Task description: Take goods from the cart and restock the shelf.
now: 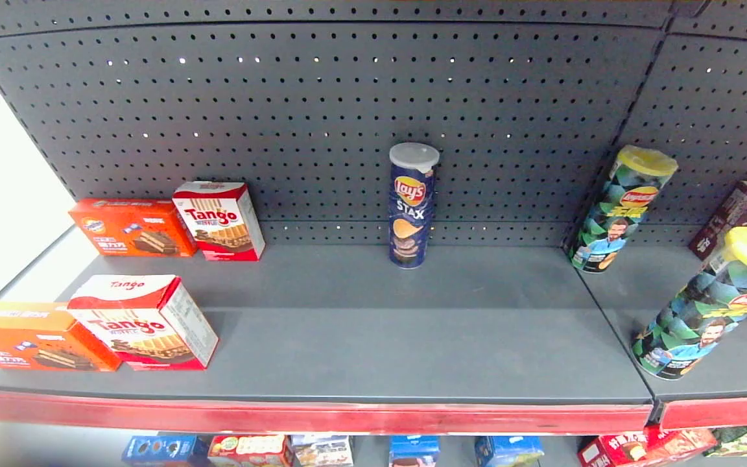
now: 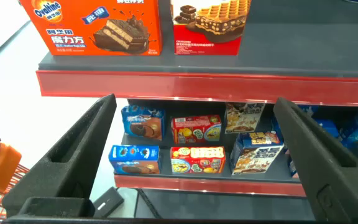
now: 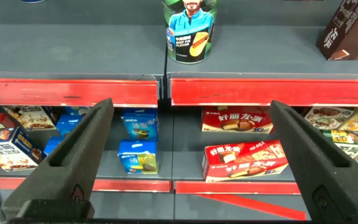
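The left claw (image 2: 194, 102) and right claw (image 3: 191, 104) both stand wide apart, holding nothing. On the shelf (image 1: 360, 337), a blue crisp can (image 1: 411, 204) stands upright at centre frame.

Head camera first: I'm looking down from above the red shelf lip (image 1: 315, 415), close in, facing the pegboard (image 1: 321, 117). My left wrist camera sits low in front of that lip, facing it. The orange box (image 2: 98, 25) above it shows in both views. Right wrist camera, same height, further right along the lip, shares the green can (image 3: 191, 31) with the head view.
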Available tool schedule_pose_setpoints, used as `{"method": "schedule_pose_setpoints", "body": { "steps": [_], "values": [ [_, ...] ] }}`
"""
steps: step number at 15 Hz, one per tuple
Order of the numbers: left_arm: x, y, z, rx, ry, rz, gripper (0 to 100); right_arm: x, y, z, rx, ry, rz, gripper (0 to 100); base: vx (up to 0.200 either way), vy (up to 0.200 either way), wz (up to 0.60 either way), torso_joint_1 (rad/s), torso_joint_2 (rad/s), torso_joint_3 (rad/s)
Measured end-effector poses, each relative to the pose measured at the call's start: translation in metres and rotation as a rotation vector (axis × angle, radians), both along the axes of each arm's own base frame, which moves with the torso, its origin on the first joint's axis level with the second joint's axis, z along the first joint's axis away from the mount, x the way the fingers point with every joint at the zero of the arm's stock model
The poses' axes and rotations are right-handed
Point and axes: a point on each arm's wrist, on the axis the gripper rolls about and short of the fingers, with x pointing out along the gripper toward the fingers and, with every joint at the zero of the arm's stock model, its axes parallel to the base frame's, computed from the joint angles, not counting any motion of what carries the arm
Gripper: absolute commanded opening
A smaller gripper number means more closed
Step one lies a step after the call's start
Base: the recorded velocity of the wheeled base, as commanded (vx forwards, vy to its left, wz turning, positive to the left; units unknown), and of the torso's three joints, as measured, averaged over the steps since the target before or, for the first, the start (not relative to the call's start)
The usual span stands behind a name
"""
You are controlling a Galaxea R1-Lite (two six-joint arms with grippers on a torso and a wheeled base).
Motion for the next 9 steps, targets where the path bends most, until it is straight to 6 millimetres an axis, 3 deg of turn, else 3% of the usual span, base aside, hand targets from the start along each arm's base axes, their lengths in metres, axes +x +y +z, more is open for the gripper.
{"method": "schedule_pose_setpoints", "body": {
  "steps": [7,9],
  "values": [
    [0.0000,0.0000,0.0000,0.000,0.000,0.000,100,0.0000,0.0000,0.0000,0.001,0.000,-0.002,100,0.000,0.000,0.00,0.000,0.00,0.000],
    [0.0000,0.0000,0.0000,0.000,0.000,0.000,100,0.0000,0.0000,0.0000,0.001,0.000,-0.002,100,0.000,0.000,0.60,0.000,0.00,0.005]
  ]
}}
